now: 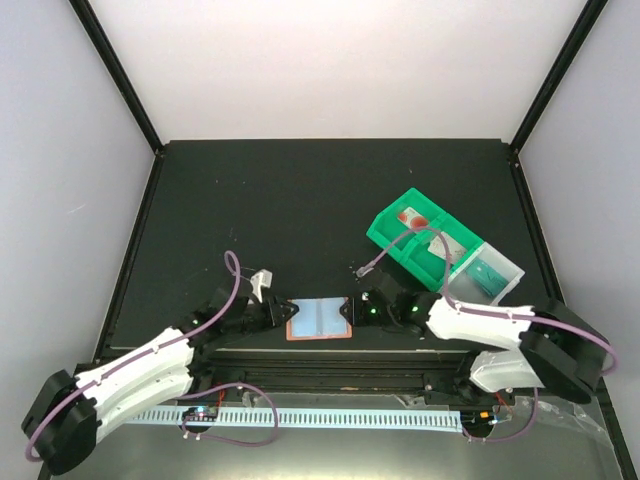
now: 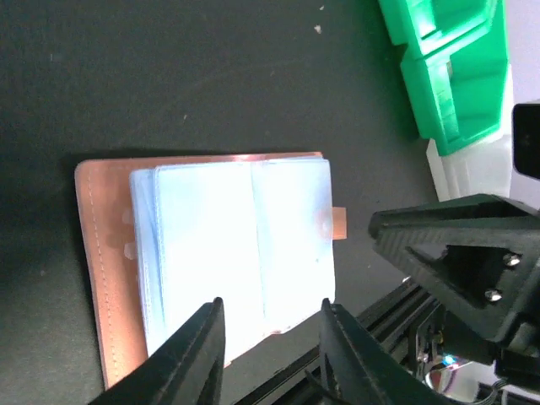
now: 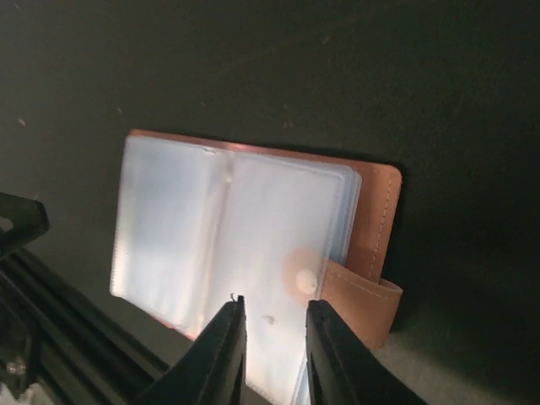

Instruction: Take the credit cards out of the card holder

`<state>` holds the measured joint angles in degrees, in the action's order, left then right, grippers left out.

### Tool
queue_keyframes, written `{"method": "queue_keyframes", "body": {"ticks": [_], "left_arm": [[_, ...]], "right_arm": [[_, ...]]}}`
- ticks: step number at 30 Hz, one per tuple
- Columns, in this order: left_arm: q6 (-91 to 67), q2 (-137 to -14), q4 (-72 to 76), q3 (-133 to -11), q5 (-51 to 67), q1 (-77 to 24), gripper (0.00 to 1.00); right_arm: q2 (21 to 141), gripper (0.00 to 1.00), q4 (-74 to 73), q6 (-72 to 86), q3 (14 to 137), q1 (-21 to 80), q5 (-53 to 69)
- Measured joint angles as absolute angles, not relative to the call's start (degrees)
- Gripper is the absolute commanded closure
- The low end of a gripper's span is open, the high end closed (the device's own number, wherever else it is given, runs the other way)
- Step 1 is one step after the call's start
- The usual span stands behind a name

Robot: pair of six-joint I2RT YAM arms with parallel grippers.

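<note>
Card holder (image 1: 318, 320) lying open between both grippers, left gripper (image 2: 272, 308) open over one edge, right gripper (image 3: 275, 302) narrowly parted beside snap tab (image 3: 364, 297), bare table (image 1: 300, 200) beyond.

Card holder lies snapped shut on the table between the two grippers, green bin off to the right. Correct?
Not quite. The card holder lies open, not snapped shut: both wrist views show its pale blue pockets facing up and the snap tab loose. It does lie between the left gripper and right gripper, green bin to the right.
</note>
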<state>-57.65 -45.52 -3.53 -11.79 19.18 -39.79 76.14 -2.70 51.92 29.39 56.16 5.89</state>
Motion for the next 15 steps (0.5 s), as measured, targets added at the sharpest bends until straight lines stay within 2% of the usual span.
{"method": "queue_keyframes", "body": {"ticks": [2,3,7,9,11,15], "left_arm": [[-57.1,-42.57,-7.33,-13.13,17.45,-39.79,0.51],[-56.6,-41.32,-8.97,-13.89,16.67,-39.79,0.42],[-54.98,-36.93,-16.12,-17.63,14.41,-39.79,0.21],[-53.89,-35.16,-19.05,-19.31,13.74,-39.79,0.05],[-52.29,-33.45,-22.5,-21.34,13.15,-39.79,0.01],[-49.5,-30.55,-29.95,-27.16,11.31,-39.79,0.01]], "right_arm": [[72.79,0.75,-4.34,51.42,29.39,56.18,4.58],[71.07,0.73,-5.3,51.24,29.5,56.18,3.84],[66.06,0.64,-10.09,50.68,30.83,56.18,1.06],[64.23,0.58,-13.41,50.26,32.38,56.16,-0.3],[62.24,0.51,-16.93,49.78,34.65,56.16,-1.58],[57.17,0.25,-22.28,49.25,38.89,56.16,-3.81]]}}
